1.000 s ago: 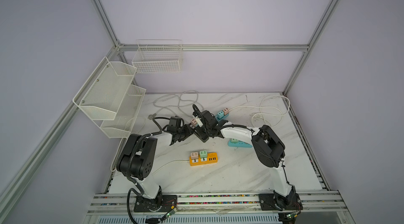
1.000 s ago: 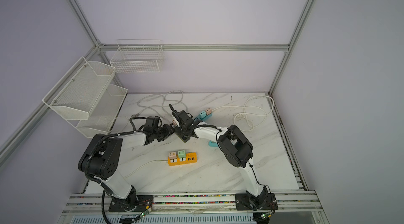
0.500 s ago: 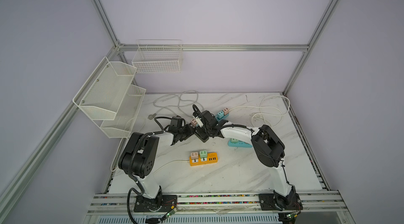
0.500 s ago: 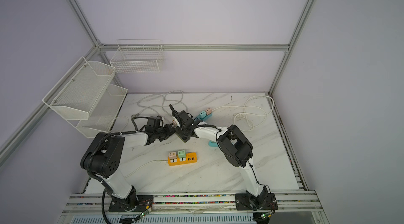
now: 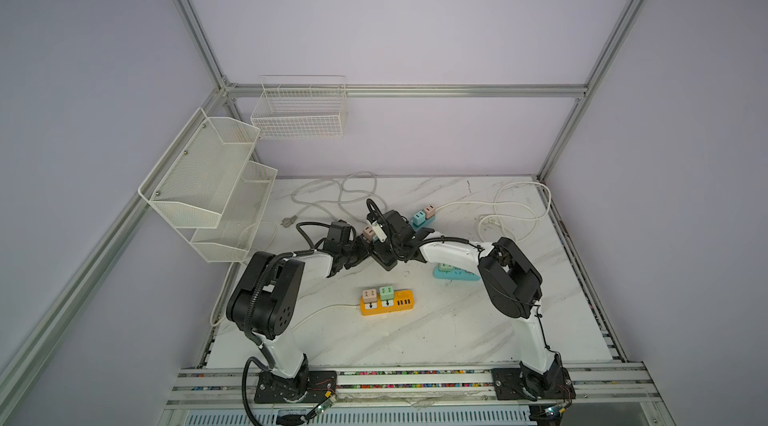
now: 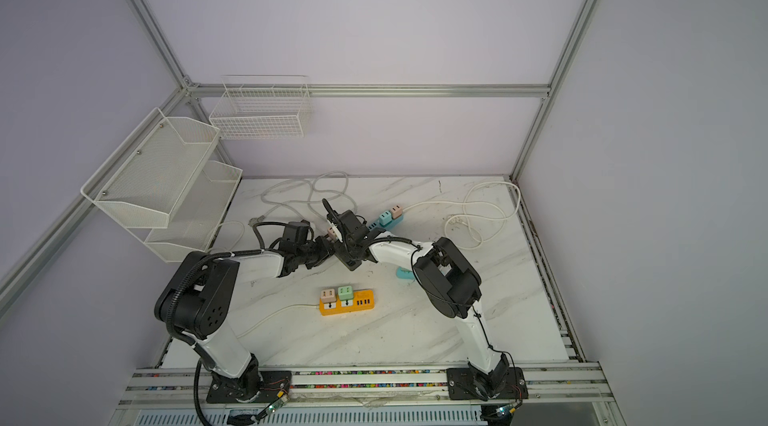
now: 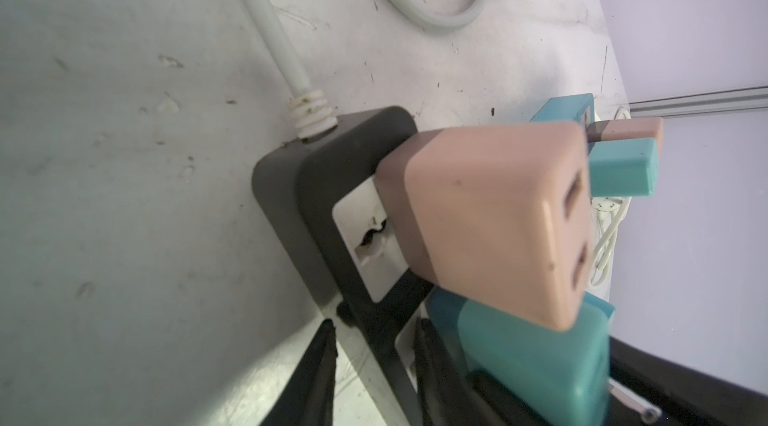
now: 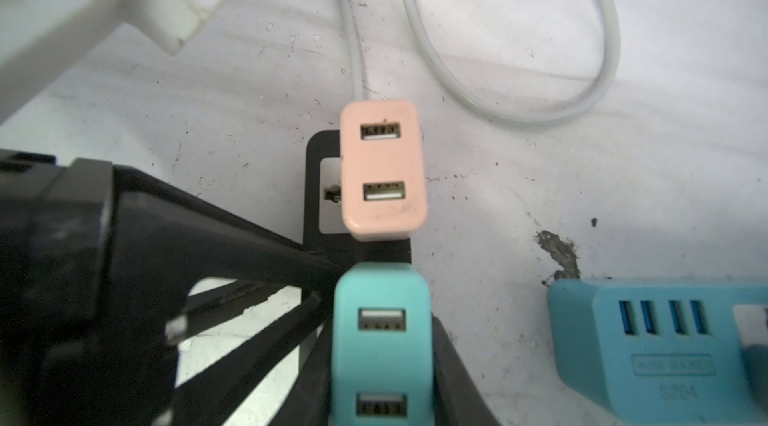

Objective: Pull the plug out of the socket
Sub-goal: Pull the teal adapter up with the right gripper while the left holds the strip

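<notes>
Two plugs, the pink plug (image 7: pixel 490 220) and the teal plug (image 8: pixel 380 320), sit in the black strip (image 7: pixel 316 178) at mid-table (image 5: pixel 436 332). Right jaws pinch the teal plug, whose long axis stands square to the strip face; extraction should run straight along it. Left jaws straddle the strip beside it; firm contact cannot be confirmed.

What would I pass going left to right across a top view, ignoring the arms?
white mesh shelf → loose grey plug → orange power strip → teal power strip → coiled white cable
</notes>
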{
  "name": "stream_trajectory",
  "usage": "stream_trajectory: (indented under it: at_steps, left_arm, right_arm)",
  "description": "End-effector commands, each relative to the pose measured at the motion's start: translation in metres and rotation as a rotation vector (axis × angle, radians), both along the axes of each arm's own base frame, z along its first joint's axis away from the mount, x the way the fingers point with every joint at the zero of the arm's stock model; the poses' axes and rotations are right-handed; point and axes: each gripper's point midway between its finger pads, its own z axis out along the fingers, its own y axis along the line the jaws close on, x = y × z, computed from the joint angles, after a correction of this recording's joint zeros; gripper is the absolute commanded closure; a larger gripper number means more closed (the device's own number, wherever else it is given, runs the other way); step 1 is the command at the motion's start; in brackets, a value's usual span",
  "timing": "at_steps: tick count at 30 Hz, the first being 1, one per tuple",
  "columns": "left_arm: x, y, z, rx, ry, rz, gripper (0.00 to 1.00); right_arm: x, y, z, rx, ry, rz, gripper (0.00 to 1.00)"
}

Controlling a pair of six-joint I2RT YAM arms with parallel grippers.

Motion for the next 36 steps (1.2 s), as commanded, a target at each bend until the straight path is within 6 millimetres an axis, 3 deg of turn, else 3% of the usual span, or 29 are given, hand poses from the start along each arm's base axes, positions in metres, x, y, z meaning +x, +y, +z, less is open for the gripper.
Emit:
stream_trajectory:
  at_steps: [1, 5, 8, 14, 23, 36]
  left_arm:
    - [-0.021, 0.012, -0.033, 0.06, 0.11, 0.033, 0.7]
    - [-0.024, 0.013, -0.034, 0.063, 0.118, 0.034, 0.71]
    - [-0.026, 0.015, -0.035, 0.07, 0.119, 0.043, 0.71]
    - [-0.028, 0.016, -0.036, 0.073, 0.126, 0.047, 0.72]
    - [-0.029, 0.016, -0.035, 0.073, 0.127, 0.052, 0.73]
    - [-0.023, 0.011, -0.023, 0.057, 0.101, 0.039, 0.74]
  right_arm:
    - [-0.002, 0.009, 0.039, 0.087, -0.036, 0.034, 0.87]
    - [0.0, 0.002, 0.047, 0.099, -0.048, 0.038, 0.87]
    - [0.002, -0.003, 0.042, 0.072, -0.045, 0.011, 0.89]
    - [-0.007, 0.008, 0.041, 0.112, -0.028, 0.051, 0.93]
    - [-0.003, -0.004, 0.048, 0.088, -0.057, 0.023, 0.95]
    - [-0.012, -0.009, 0.089, 0.183, -0.093, 0.025, 0.96]
